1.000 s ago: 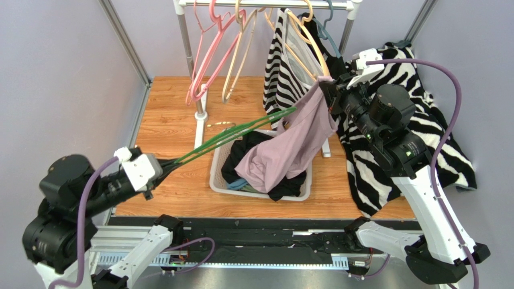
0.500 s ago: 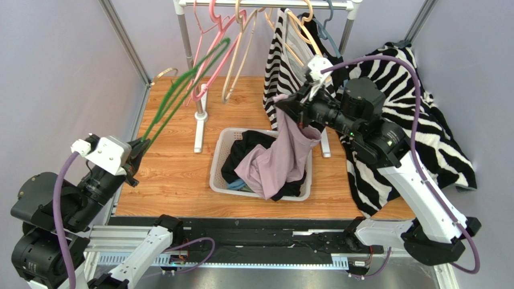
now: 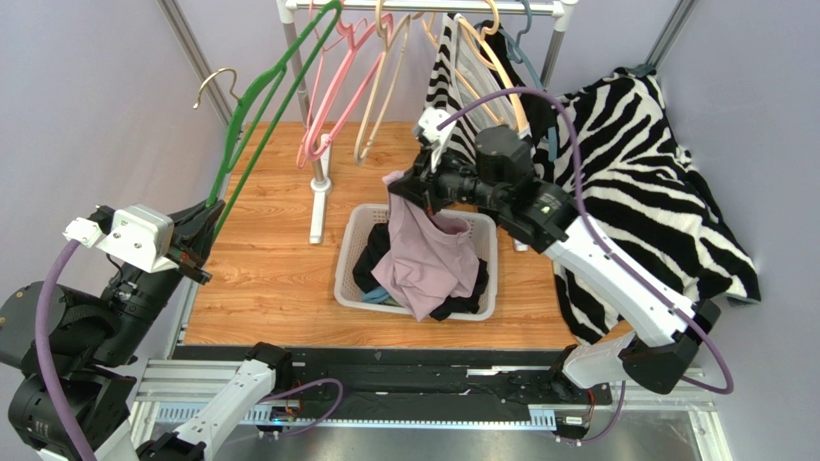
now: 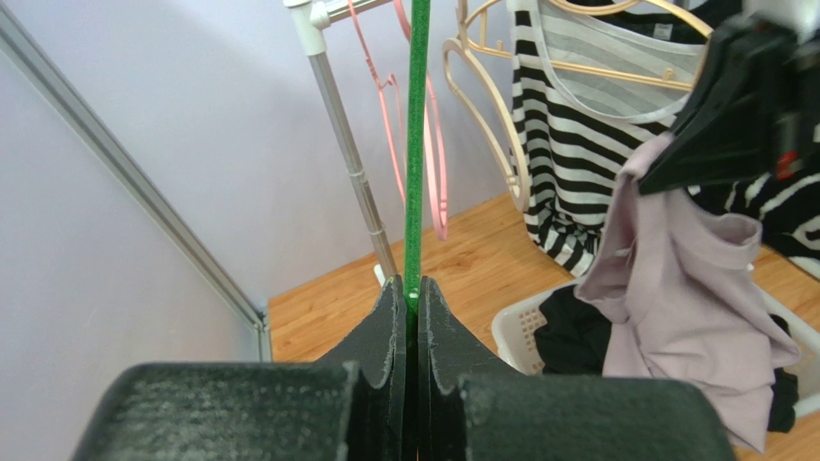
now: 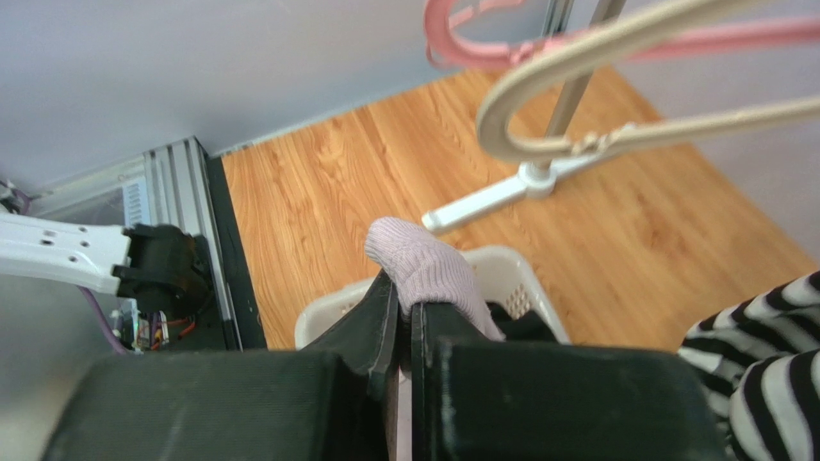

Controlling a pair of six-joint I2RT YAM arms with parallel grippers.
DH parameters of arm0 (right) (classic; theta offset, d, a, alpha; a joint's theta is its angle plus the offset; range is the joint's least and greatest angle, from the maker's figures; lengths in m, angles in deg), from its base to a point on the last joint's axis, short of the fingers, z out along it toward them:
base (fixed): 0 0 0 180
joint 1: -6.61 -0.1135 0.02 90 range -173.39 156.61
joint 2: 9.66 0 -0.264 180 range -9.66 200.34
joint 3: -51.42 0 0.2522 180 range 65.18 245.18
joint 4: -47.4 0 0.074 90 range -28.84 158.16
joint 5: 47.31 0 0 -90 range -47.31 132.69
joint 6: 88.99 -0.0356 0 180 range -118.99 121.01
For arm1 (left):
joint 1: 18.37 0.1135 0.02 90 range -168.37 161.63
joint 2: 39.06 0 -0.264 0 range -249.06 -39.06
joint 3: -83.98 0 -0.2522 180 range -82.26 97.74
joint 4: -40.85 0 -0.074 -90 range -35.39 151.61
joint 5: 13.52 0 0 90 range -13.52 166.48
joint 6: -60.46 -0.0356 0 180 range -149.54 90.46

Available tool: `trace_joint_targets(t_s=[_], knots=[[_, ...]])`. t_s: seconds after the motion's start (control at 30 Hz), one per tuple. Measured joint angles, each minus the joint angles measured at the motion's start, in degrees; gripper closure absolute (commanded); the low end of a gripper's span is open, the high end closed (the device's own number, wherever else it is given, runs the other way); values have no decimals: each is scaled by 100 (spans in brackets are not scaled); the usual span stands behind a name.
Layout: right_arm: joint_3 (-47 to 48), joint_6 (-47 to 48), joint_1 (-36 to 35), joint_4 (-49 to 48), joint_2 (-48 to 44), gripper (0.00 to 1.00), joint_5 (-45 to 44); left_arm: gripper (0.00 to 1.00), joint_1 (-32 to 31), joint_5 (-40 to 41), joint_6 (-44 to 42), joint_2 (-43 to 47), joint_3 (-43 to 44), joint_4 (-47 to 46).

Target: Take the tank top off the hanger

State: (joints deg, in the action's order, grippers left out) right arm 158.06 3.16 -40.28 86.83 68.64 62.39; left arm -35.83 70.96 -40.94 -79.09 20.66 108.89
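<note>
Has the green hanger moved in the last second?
Yes. The green hanger, clamped in the left gripper, swung up and left from over the basket; its far end now reaches the top of the rack's left post.

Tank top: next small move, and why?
Probably open the right gripper and drop the tank top: it hangs free of the hanger, which the left gripper holds up by the rack, and its lower end lies in the basket.

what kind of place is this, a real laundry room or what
Likely a robot test cell staged as a laundry corner: a metal frame post, a small clothes rack and a laundry basket on a wood-look tabletop.
</note>
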Motion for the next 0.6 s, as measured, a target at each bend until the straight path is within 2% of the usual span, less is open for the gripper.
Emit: trace_joint_targets(t_s=[0.23, 0.4, 0.6], knots=[[-1834, -627, 4, -671, 380, 100, 74, 100, 4, -553, 42, 0, -92, 76], [-2634, -1250, 4, -883, 525, 100, 177, 100, 4, -946, 37, 0, -114, 136], [-3703, -2162, 11, -1631, 549, 100, 273, 100, 4, -1091, 39, 0, -254, 146]])
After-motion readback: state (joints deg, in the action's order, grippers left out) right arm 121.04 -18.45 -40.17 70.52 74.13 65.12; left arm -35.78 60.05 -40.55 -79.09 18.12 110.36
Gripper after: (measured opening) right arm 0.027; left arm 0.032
